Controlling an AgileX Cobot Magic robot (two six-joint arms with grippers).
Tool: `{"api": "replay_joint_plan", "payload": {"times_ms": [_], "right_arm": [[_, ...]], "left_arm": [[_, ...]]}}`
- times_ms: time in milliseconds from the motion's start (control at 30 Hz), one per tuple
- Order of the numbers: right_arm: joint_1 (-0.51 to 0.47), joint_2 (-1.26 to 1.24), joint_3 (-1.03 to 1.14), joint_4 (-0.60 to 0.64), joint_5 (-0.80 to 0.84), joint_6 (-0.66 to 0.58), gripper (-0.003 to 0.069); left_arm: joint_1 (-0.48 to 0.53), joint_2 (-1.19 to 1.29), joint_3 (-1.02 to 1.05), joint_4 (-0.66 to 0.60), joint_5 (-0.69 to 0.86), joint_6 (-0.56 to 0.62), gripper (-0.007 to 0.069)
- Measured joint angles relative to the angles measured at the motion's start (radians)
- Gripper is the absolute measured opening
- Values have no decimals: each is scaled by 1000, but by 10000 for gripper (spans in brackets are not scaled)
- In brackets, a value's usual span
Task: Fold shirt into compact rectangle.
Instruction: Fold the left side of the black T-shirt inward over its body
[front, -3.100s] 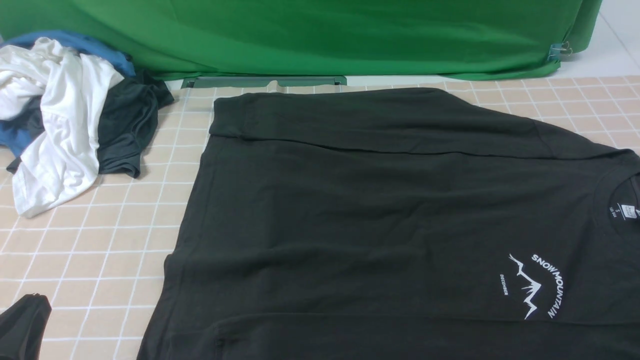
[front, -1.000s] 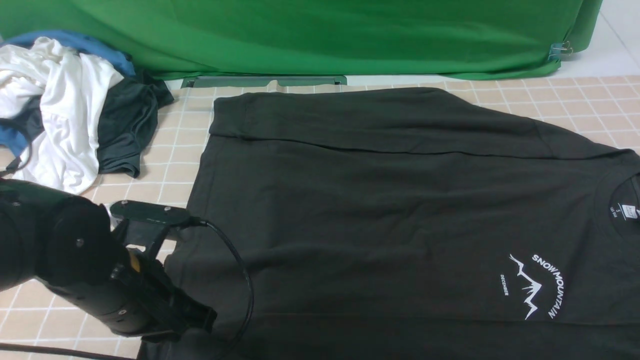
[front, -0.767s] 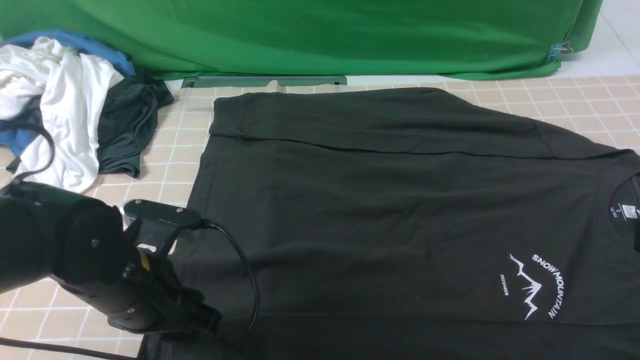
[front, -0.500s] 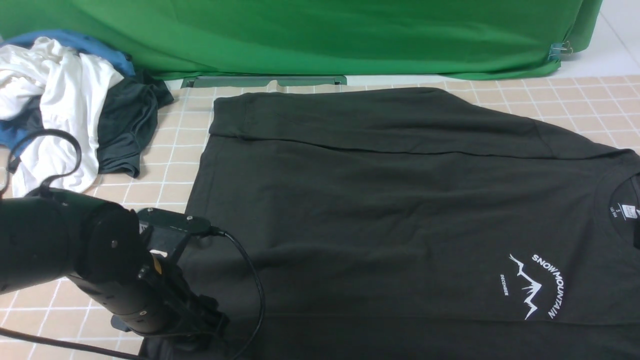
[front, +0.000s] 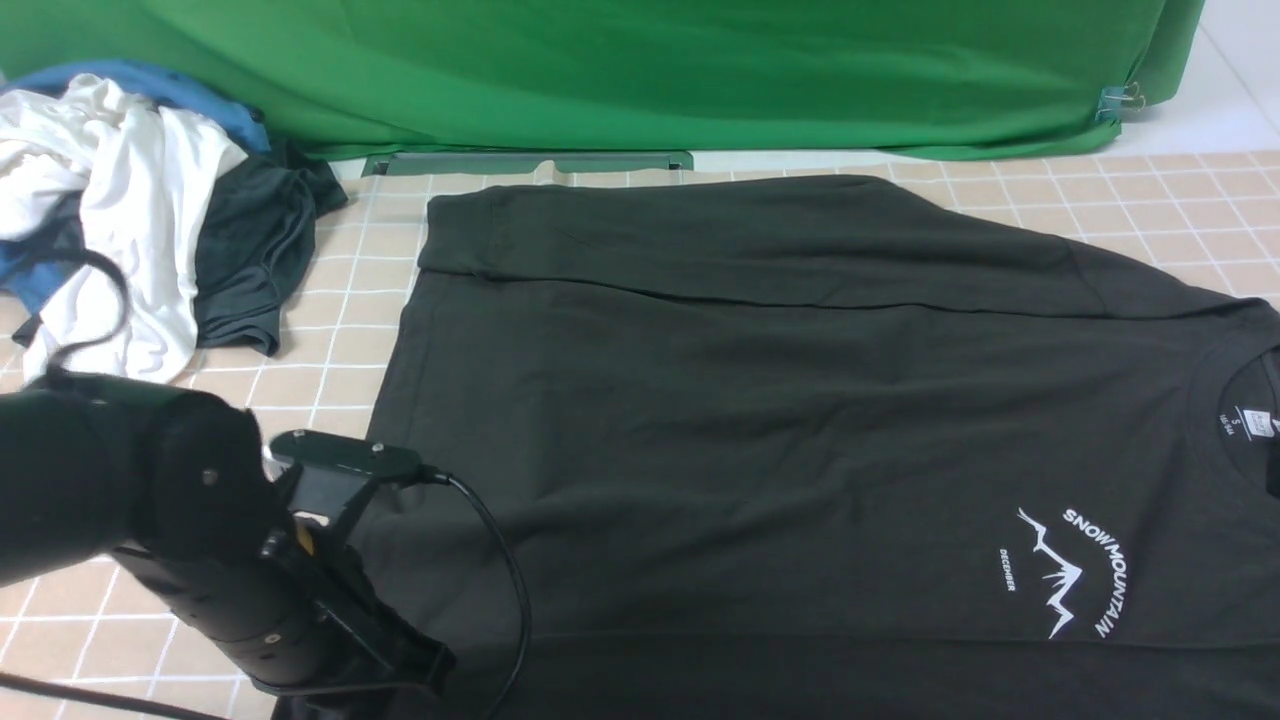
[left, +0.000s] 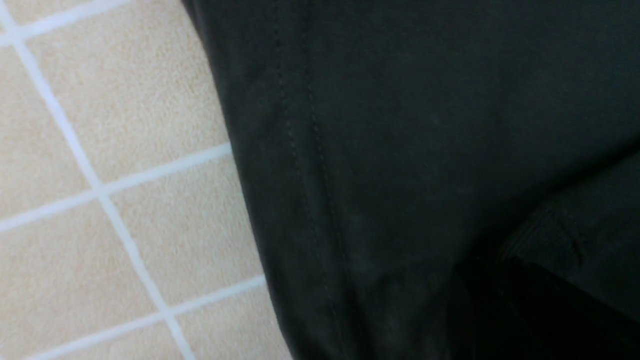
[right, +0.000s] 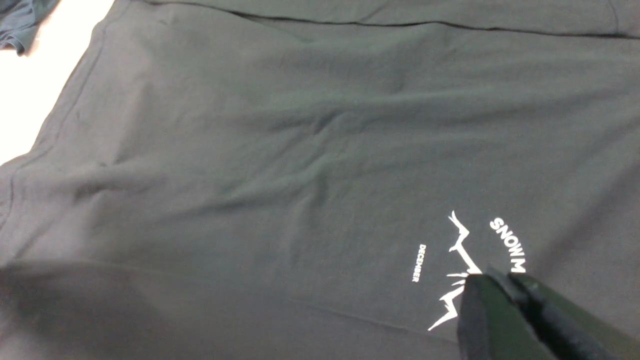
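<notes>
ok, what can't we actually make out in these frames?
Left claw: shut, but on cloth or empty unknown. In the front view its own arm covers the tips; the left wrist view shows the shirt's edge, but the claw is too dark there to tell whether it has cloth.
Right claw: cut by the right wrist view's edge; hovering over the shirt.
Shirt's near edge and collar end: beyond the front view's edges.
Collar label: text too small.

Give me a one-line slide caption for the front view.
Left gripper at the near hem corner of the black shirt lying on a checked mat, with a clothes pile at far left.
</notes>
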Motion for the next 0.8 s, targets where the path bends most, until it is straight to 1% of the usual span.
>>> {"api": "replay_joint_plan", "payload": {"times_ms": [200,400,567,600,633,800], "right_arm": [[0,0,0,0,-2,0,71],[0,0,0,1,-15,0,73],[0,0,0,2,-25,0,85],[0,0,0,2,-25,0,85],[0,0,0,2,-30,0,90],[0,0,0,2,-34,0,90]], "left_arm": [[0,-119,-43,-7,114,-3,32],[0,-140,-212,14,146,-16,32],[0,-75,-409,128,150,-63,31],[0,-71,-416,128,152,-62,31],[0,-39,-462,163,161,-69,31],[0,62,-568,240,176,-80,31]]}}
